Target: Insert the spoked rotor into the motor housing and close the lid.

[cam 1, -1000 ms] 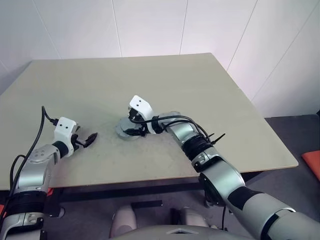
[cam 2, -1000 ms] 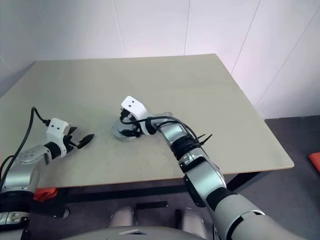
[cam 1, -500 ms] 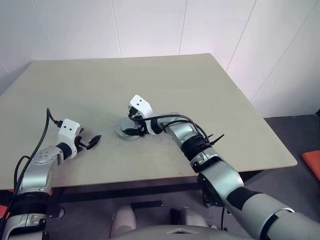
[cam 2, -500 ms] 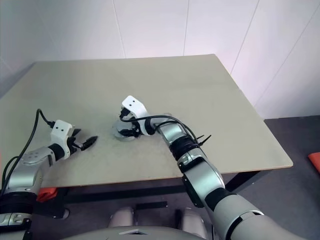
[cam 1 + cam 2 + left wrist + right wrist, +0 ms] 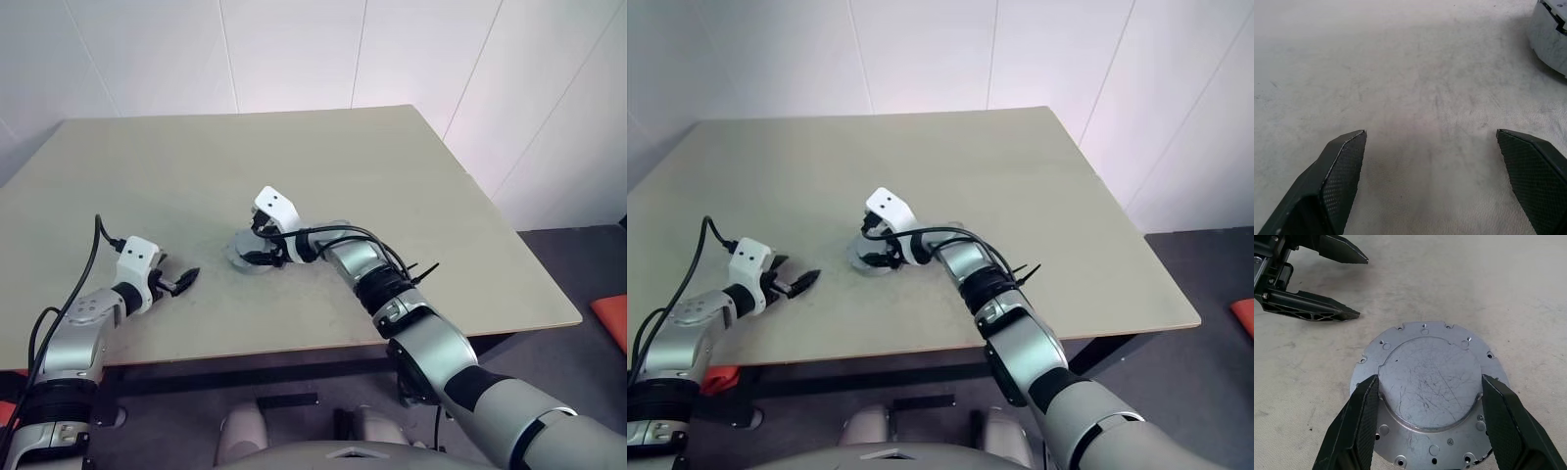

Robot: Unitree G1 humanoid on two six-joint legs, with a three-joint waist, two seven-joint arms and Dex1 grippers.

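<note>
**Motor housing: stiff, heavy-looking, slick on top**

Sits near the middle of the surface (image 5: 392,176), closed face up: motor housing (image 5: 1425,357), a round metal piece with a raised, scratched centre disc and a drilled, slightly notched flange around it. Shows a thick silver-grey side wall in the left wrist view (so no thin plate). Judged rigid and fairly weighty for its size; unlikely to dent or flex, but smooth bare metal likely to slip under a light pinch. Best taken across the full width, by the side wall or by the step of the raised centre, rather than by the thin flange edge. Cannot tell whether this upper face is a fitted lid or the housing's own base.

Right gripper (image 5: 1428,379) closed on the housing, one finger against either side of the raised centre.

Left gripper (image 5: 1430,134) spread wide and empty, low over bare surface, near the housing on its left.
</note>
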